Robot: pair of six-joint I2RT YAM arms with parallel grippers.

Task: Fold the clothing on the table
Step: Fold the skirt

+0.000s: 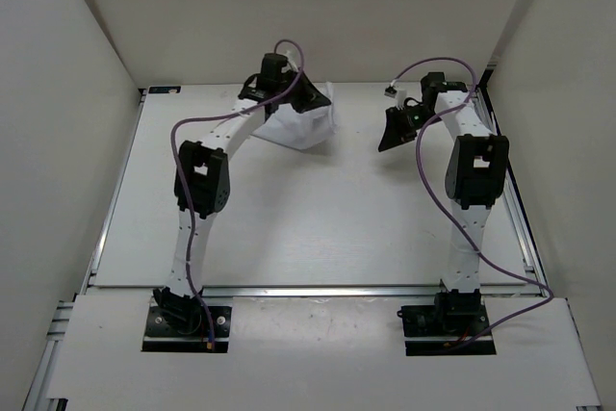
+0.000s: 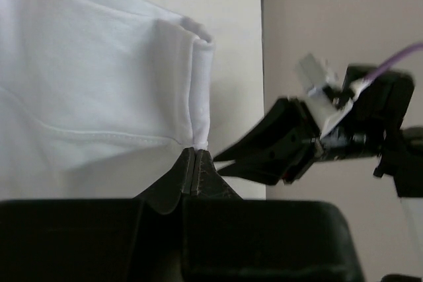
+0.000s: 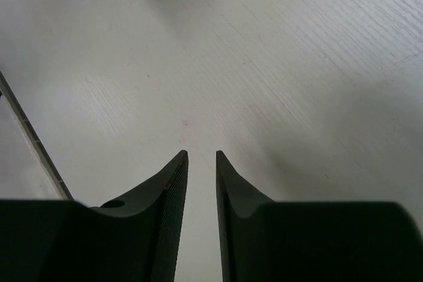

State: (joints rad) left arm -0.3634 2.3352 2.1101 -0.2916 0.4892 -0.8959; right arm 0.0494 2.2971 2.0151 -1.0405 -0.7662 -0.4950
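Note:
The white clothing point(image 1: 304, 128) lies bunched at the far middle of the table point(image 1: 318, 228). My left gripper point(image 1: 310, 103) hangs over it, shut on a folded hem corner of the clothing point(image 2: 99, 84), which is pinched at the tips of the left gripper point(image 2: 196, 152). The cloth spreads away from the jaws in layers with a stitched seam. My right gripper point(image 1: 391, 140) hovers to the right of the clothing, apart from it. In the right wrist view the right gripper point(image 3: 201, 155) stands open a narrow gap, with only bare table point(image 3: 264, 64) between its fingers.
White walls enclose the table on the left, back and right. Aluminium rails point(image 1: 527, 238) run along its edges, and one rail point(image 3: 33, 143) shows near the right gripper. Purple cables point(image 1: 428, 190) loop off both arms. The right gripper point(image 2: 264, 153) shows beside the cloth in the left wrist view.

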